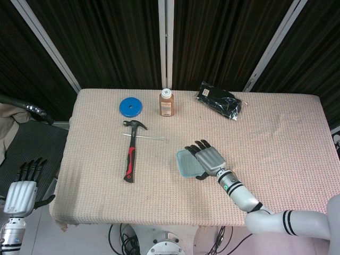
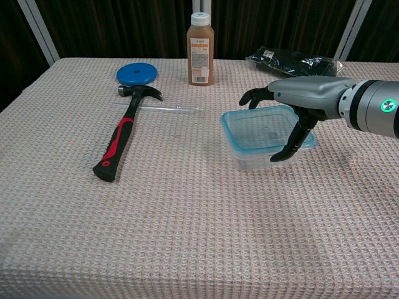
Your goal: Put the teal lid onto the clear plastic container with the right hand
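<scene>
The teal lid (image 2: 259,128) lies on top of the clear plastic container (image 2: 249,161), right of the table's middle. My right hand (image 2: 305,96) arches over the lid's right side. Its fingers (image 2: 252,96) curl past the far rim and its thumb reaches down at the near right corner, gripping the lid. In the head view the right hand (image 1: 208,158) covers the lid (image 1: 186,162) on its right half. My left hand (image 1: 21,191) hangs off the table at the lower left, fingers spread and holding nothing.
A red-and-black hammer (image 2: 121,134) lies to the left, with a thin clear rod (image 2: 165,108) beside its head. A blue disc (image 2: 137,73), a brown bottle (image 2: 201,50) and a black bag (image 2: 293,60) stand along the far edge.
</scene>
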Controlling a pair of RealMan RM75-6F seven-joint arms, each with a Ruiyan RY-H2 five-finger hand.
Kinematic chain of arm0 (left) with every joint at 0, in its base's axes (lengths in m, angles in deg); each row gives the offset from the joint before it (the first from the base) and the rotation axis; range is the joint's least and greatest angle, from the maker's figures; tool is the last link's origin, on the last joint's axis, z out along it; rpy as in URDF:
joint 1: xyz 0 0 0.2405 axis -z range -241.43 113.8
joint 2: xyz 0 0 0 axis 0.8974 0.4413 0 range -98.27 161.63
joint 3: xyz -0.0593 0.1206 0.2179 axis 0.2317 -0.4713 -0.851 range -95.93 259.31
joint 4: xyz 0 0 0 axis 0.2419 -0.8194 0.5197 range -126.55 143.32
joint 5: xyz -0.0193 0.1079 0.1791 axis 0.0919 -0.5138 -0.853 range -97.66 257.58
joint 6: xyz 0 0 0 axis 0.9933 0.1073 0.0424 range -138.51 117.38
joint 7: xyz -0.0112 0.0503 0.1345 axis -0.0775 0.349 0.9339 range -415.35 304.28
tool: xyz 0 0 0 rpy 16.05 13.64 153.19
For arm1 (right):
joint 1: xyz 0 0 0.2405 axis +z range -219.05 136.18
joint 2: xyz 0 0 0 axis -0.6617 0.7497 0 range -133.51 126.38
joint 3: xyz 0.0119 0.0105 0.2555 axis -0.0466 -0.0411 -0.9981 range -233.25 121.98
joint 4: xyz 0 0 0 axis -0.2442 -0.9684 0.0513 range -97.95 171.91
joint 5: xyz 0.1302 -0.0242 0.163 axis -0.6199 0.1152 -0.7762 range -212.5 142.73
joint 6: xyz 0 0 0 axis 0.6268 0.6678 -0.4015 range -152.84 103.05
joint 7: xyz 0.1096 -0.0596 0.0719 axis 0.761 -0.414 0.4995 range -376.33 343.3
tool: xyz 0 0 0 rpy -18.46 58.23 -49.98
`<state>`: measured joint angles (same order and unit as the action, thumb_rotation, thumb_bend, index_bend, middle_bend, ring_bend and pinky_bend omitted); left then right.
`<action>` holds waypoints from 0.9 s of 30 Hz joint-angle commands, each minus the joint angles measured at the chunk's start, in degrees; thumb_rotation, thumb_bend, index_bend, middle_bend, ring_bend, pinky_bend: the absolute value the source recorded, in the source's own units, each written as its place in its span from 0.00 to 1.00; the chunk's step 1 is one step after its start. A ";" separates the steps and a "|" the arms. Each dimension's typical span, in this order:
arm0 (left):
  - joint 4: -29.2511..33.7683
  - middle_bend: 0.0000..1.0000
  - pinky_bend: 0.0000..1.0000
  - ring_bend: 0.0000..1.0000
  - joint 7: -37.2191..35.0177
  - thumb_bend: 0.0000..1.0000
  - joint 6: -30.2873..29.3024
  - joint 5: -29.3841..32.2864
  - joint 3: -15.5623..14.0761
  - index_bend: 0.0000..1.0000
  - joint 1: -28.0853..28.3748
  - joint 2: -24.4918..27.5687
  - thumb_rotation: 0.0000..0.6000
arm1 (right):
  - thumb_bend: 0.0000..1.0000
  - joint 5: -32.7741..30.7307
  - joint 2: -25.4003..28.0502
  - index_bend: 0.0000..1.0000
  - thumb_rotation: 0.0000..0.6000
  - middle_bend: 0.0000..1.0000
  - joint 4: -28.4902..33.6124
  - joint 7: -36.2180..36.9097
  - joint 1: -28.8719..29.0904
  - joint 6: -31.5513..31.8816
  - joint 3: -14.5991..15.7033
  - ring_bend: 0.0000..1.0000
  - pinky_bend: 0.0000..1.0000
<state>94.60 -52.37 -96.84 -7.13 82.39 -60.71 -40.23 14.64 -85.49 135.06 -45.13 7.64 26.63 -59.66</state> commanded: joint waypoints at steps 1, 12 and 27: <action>-0.06 0.03 0.00 0.00 -0.04 0.00 -0.03 -0.07 -0.02 0.07 0.00 -0.03 1.00 | 0.07 0.51 0.01 0.00 1.00 0.15 0.18 0.25 -0.27 0.41 0.14 0.00 0.00; 0.01 0.03 0.00 0.00 -0.08 0.00 -0.14 -0.37 -0.11 0.07 0.03 -0.06 1.00 | 0.00 4.45 1.01 0.00 1.00 0.05 1.88 1.19 -2.08 2.91 0.82 0.00 0.00; 0.96 0.03 0.00 0.00 1.09 0.00 -0.43 -0.51 -0.15 0.07 -0.10 0.14 1.00 | 0.00 28.45 4.60 0.00 1.00 0.26 4.21 9.64 -9.06 9.16 8.04 0.00 0.00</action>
<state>95.50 -51.34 -97.30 -7.60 82.23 -60.85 -40.08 40.01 -81.58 139.53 -37.89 0.21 34.82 -53.42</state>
